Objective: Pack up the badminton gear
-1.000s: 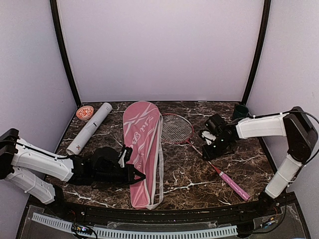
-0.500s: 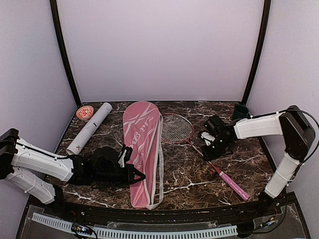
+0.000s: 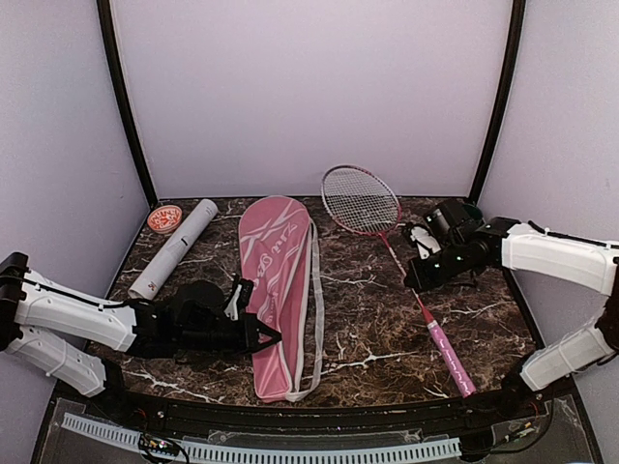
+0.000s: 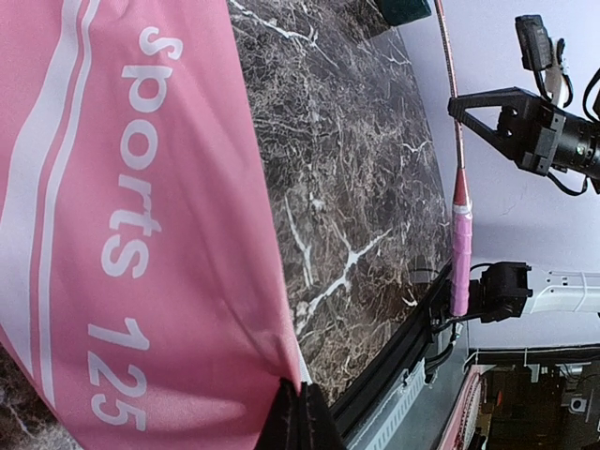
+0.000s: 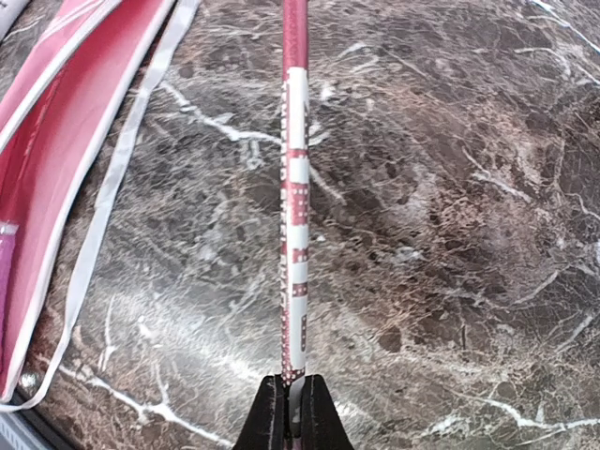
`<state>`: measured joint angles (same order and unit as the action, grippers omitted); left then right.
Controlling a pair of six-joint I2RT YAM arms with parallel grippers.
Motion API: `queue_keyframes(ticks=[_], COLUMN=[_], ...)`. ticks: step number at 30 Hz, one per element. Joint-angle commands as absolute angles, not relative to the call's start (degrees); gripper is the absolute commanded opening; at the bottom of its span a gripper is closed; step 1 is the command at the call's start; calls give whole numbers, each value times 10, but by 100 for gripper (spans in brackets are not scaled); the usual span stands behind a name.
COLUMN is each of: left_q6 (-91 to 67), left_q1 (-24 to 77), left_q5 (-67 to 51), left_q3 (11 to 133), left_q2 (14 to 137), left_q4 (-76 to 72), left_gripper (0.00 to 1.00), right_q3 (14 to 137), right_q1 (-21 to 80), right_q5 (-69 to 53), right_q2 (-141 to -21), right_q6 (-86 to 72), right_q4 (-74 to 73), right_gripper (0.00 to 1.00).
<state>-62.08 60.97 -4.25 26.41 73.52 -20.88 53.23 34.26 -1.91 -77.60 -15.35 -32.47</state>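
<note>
**One racket pinched by the shaft, bag gripped at its opening**

One red-framed racket (image 3: 361,198) is what we find in the right gripper (image 3: 416,282). Its two fingers are pressed together on the thin shaft, a little above the pink handle. The racket slants across the right side of the table (image 3: 358,338). Its strung head is up in the air toward the back wall, and its handle runs down toward the near right edge. From the top view we cannot tell whether the butt of the handle rests on the marble or hangs just clear of it. In the right wrist view the shaft runs straight up the picture from the closed fingertips, with the marble beneath it.

To the left of the racket and apart from it, we see the pink bag (image 3: 279,280) lying flat in the middle of the table. Its wide rounded end points to the back, and a white strap trails along its right side. The left gripper (image 3: 271,338) is clamped on the edge of the bag's opening, toward the near end. In the left wrist view its fingertips meet on a pinch of pink fabric just below the white lettering.

Further out, at the back left, we see the long white tube (image 3: 174,248) lying at a slant. The round red cap (image 3: 164,218) lies just beside its far end. At the back right corner a small dark green cup (image 3: 471,210) stands partly hidden behind the right arm.
</note>
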Motion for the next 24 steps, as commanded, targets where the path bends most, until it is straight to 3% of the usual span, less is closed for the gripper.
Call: queue_keyframes(ticks=[1,12,24], left_q6=[-608,-611,-600], left_q1=[603,592,580], left_q5=[-30,-9,-3], left_q3=[277,273,278], left_q2=[713,688,678], left_q4=[-216,-213,-214], left_gripper=[0,0,0], right_q3=[539,502,470], right_q1=[373,503,580], right_q5=[-25,11,14], right_q2=[-768,-757,-755], right_q6=[-173,-259,-309], right_q4=[-373,-413,-421], right_gripper=[0,0,0])
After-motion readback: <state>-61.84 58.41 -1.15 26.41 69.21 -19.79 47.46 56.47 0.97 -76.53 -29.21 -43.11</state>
